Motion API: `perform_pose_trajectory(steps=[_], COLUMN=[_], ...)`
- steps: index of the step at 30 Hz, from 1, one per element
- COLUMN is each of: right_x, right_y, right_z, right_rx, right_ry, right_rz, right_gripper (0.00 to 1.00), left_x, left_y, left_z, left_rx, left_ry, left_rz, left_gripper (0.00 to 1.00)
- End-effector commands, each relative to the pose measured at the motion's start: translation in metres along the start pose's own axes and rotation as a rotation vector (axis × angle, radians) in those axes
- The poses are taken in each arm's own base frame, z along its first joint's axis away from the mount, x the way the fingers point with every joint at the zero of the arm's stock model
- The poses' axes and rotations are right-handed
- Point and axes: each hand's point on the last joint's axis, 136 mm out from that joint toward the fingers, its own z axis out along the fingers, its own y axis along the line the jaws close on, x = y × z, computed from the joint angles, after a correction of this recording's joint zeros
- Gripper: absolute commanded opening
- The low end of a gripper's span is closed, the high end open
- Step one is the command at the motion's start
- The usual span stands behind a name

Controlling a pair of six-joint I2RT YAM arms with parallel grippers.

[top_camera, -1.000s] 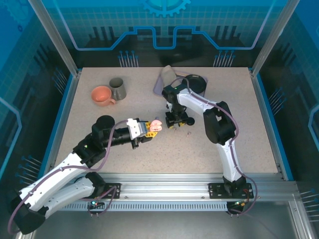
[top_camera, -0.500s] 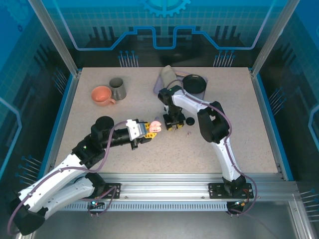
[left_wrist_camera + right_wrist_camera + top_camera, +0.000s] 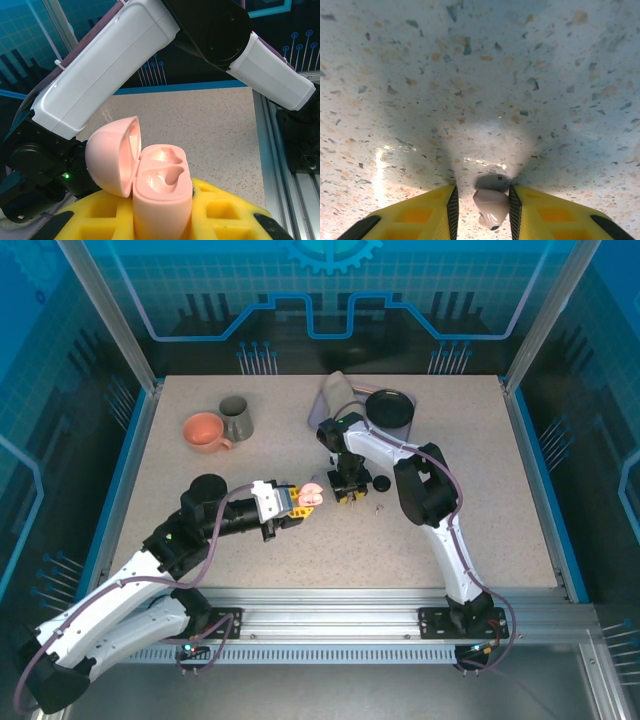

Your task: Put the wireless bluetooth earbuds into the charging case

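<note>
pale earbud (image 3: 491, 207) between narrowly spread right jaws | left jaws pinch open pink case (image 3: 162, 195)

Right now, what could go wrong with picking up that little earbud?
The earbud sits off-centre inside the right end effector, so closing might flick it across the table. The case in the left end effector has small shaped wells; an earbud gripped crooked may not seat.
</note>
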Motion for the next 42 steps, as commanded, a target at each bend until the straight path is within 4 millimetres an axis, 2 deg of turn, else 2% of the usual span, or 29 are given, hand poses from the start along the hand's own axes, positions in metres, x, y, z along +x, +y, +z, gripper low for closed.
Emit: perform_pose_trajectory(steps=[1,15,23,33,42], right_x=[0.006,0.001,0.0,-0.004,-0.001], right_y=[-0.001,-0.002,-0.004,-0.003,-0.005], right_z=[0.021,0.013,0.008,-0.024,-0.044], right_rx=[0.035,0.033,0.019,-0.086,-0.188], right_ry=[0.064,0.009,-0.018,-0.178,-0.31], right_rz=[0.01,0.004,-0.005,-0.02,-0.04], right_gripper=[0.32,0.22,0.22,0.21,0.21], left_x=[0.002,0.0,-0.001,0.005,0.016], left_y=[-0.008,-0.008,-0.007,-0.006,-0.004], left_z=[-0.002,-0.002,-0.001,0.003,0.009], left_rx=[0.032,0.032,0.033,0.033,0.019], left_ry=[-0.001,0.001,0.004,0.018,0.02], left_rz=[0.018,0.017,0.013,-0.031,-0.114], left_gripper=[0.0,0.0,0.0,0.0,0.0])
